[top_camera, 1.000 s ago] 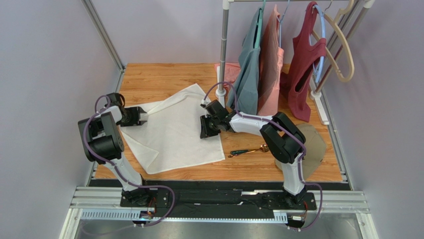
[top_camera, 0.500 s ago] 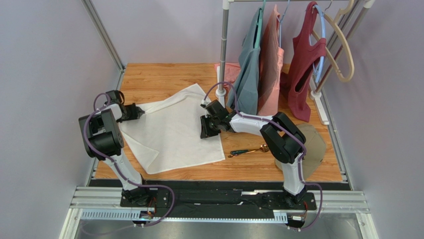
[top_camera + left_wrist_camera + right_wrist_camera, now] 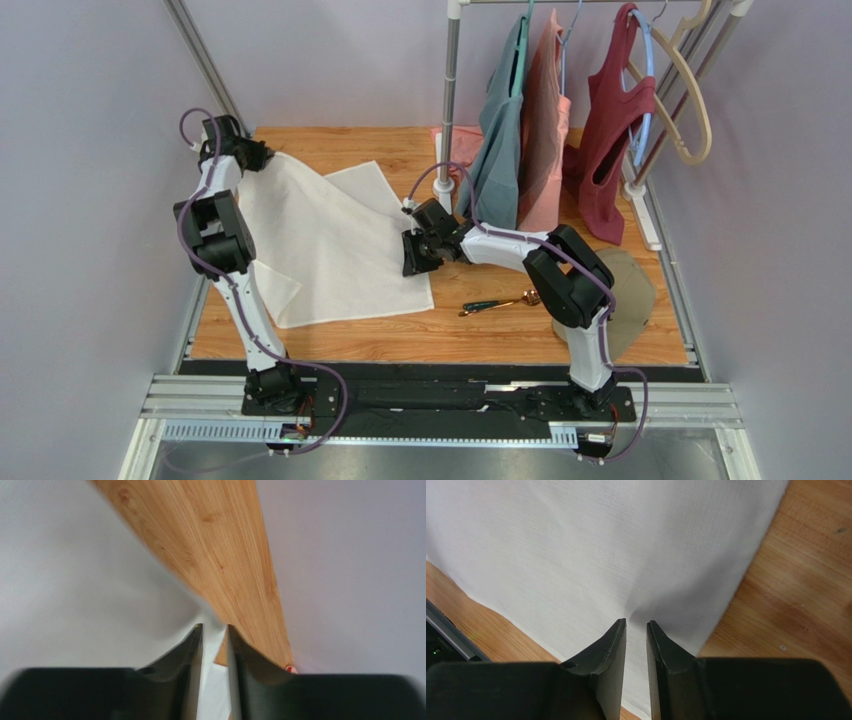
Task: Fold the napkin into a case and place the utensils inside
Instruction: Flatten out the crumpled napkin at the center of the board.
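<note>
The wooden surface point(image 3: 330, 150) carries everything, with a clothes rail point(image 3: 449, 90) of hanging garments crowding its far right corner. The white napkin point(image 3: 320, 240) takes up most of the middle, partly draped rather than flat. Its far left corner is drawn up toward the back left, where the left hand point(image 3: 258, 155) is opening and letting go of it, I'd guess after shifting that corner for a fold. The right hand point(image 3: 416, 254) hovers part open low over the napkin near its right edge, seemingly ready to anchor it. The utensils point(image 3: 498, 302) lie on bare wood just right of the napkin, apart from both hands.
</note>
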`<state>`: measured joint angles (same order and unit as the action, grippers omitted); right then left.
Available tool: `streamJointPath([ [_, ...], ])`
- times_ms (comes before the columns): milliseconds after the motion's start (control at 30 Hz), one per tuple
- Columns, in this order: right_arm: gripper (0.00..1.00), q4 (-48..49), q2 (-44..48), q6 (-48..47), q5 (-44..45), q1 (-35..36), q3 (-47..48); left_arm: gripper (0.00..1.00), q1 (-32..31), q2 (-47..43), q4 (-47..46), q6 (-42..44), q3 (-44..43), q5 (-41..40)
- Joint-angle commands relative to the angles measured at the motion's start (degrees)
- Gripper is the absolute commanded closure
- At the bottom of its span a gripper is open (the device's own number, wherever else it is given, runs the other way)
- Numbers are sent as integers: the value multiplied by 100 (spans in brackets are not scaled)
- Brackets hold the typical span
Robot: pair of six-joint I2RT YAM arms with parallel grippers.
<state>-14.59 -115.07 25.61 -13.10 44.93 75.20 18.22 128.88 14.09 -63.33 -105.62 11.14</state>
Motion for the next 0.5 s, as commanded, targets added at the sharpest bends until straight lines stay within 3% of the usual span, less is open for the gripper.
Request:
streamJointPath([
  [0, 74, -149, 72, -144, 124, -45, 355, 42, -108, -327, 903, 953, -548, -259],
  [33, 74, -219, 81, -135, 89, -45, 433, 25, -117, -676, 1042, 1172, -399, -383],
  [67, 73, -228, 98, -143, 80, -54, 460, 20, -152, -819, 1235, 1278, -389, -480],
  [200, 69, -264, 107, -135, 106, -63, 662, 19, -231, -1504, 2133, 1718, -48, -710],
  [333, 64, -378, -130, -152, 176, -168, 1303, 26, -354, -2470, 1767, 1754, 1679, -377],
  [467, 52, -562, -612, -547, 544, -204, 2383, 36, -424, -2850, 1571, 1736, 2668, 19],
])
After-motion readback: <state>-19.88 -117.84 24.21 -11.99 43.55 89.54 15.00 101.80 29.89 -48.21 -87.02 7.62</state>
